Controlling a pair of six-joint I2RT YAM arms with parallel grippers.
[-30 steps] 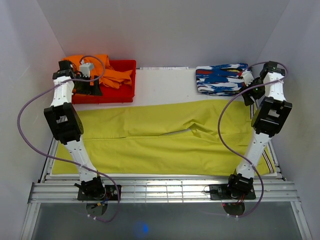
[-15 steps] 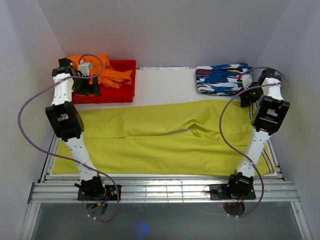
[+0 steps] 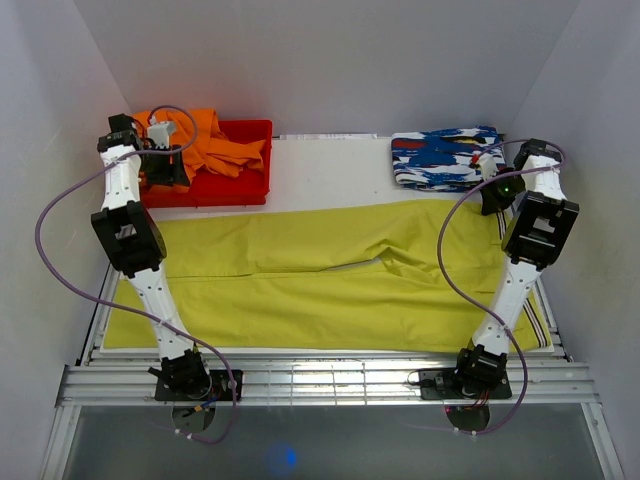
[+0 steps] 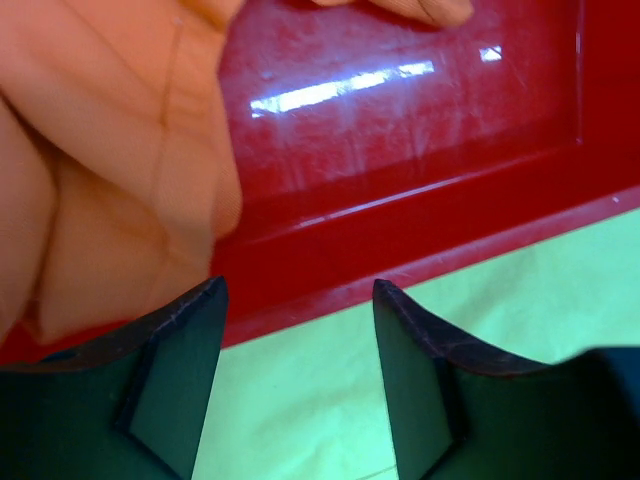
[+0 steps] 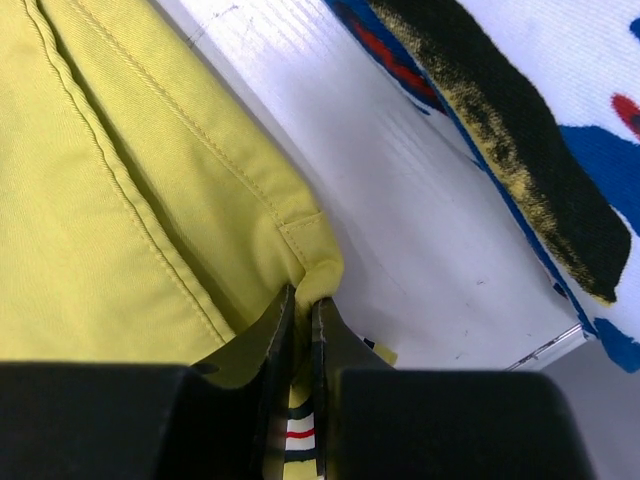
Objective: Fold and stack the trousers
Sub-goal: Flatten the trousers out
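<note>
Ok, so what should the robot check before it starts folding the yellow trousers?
1. Right gripper has a corner of the trousers: ok, its jaws are shut on the cloth.
2. Left gripper has its corner too: not ok, its jaws are open with nothing between them.
3. Left gripper is above yellow cloth, not the orange garment: not ok, it is over the front edge of the red bin.
4. Left fingertips reach the cloth: not ok, they are still well above the table.
5. Patterned cloth is clear of the right grip: ok, bare table lies between.
6. Trousers lie flat: mostly ok, with one wrinkle in the middle.
</note>
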